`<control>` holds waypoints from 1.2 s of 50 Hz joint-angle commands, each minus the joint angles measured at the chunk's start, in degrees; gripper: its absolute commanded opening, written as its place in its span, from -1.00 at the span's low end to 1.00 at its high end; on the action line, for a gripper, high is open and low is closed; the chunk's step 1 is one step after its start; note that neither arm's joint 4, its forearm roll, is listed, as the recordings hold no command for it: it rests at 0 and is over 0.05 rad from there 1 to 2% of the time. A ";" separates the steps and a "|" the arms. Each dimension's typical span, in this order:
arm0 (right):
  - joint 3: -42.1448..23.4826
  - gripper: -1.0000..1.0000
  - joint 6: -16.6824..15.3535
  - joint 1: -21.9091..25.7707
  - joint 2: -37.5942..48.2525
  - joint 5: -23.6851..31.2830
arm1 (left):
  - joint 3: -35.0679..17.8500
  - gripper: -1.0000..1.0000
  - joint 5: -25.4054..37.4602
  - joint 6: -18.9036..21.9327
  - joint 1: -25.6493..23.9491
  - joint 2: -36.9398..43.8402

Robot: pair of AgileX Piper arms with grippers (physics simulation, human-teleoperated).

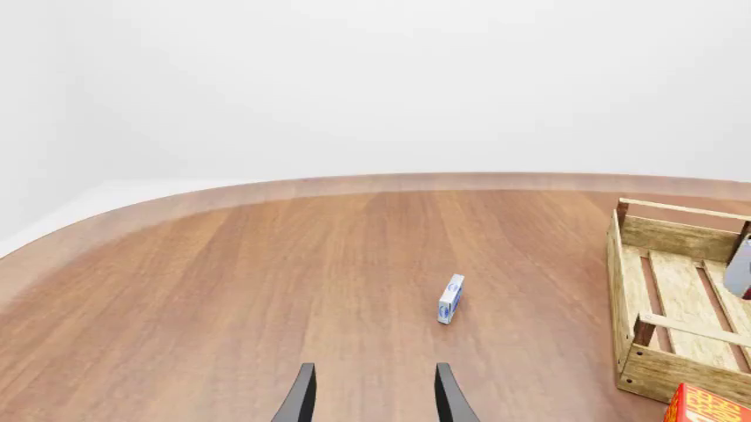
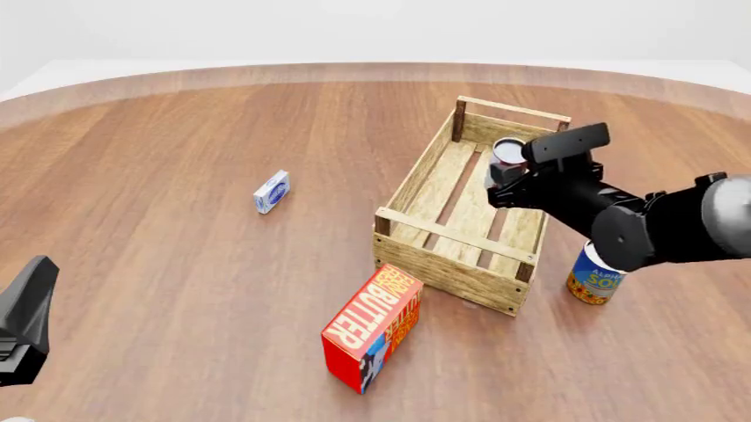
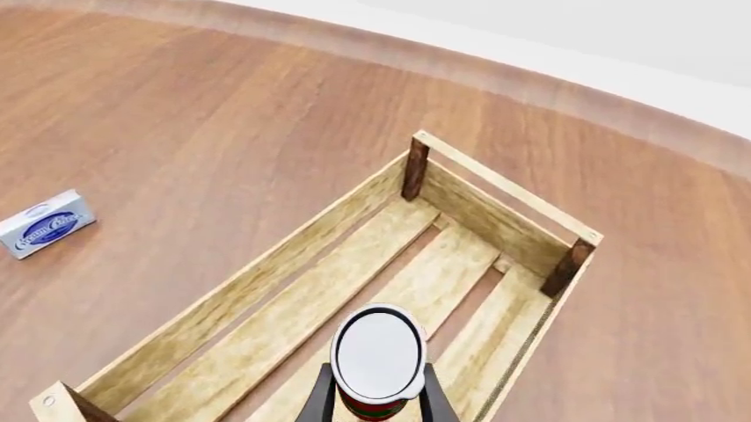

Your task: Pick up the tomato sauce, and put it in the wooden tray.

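Red-labelled tomato sauce sits upright, clamped in the right gripper, directly above the wooden tray slats toward the table's far right; release is straight down.

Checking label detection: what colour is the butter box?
Red with orange-yellow lettering; butter box shows best in the front view.

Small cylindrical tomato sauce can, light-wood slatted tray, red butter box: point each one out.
Small cylindrical tomato sauce can [image 3: 378, 354]: right wrist view, on its silver-white top.
Light-wood slatted tray [image 2: 448, 266]: front view, on its near side wall.
Red butter box [image 2: 366, 316]: front view, on its lettered red face.
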 commanded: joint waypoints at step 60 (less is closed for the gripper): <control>-5.91 -1.00 1.86 -0.33 10.83 -4.01 | 0.00 1.00 0.00 0.00 0.00 0.00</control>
